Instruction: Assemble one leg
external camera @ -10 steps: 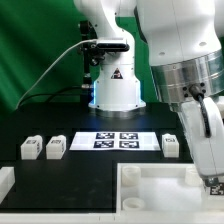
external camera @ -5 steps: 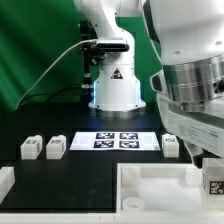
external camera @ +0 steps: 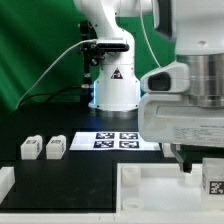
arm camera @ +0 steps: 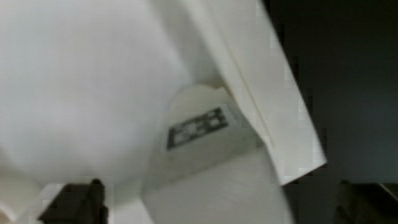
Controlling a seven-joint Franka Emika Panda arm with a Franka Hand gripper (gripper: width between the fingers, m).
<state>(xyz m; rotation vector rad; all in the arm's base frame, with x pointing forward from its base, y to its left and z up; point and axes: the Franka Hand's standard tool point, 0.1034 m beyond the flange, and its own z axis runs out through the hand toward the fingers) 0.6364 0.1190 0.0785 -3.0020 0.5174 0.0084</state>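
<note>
A leg (external camera: pixel 212 182), a small white block with a black-and-white tag, stands on the large white panel (external camera: pixel 150 195) at its corner on the exterior view's right. The wrist view shows this leg (arm camera: pixel 196 127) against the panel's raised wall (arm camera: pixel 249 70). My gripper (arm camera: pixel 222 205) is open, and its dark fingertips (arm camera: pixel 71 200) are wide apart and clear of the leg. In the exterior view the gripper (external camera: pixel 190 163) hangs just above the panel, beside the leg, mostly hidden by the hand. Two more legs (external camera: pixel 30 148) (external camera: pixel 55 146) lie on the black table at the exterior view's left.
The marker board (external camera: pixel 110 140) lies on the table in the middle, in front of the robot's base (external camera: pixel 115 90). A white piece (external camera: pixel 5 180) sits at the front left edge. The arm's bulky wrist (external camera: pixel 190 110) blocks the exterior view's right.
The hand has turned nearly in place and now reaches further toward the exterior view's left and fills more of the picture. It now hides most of the leg right of the marker board.
</note>
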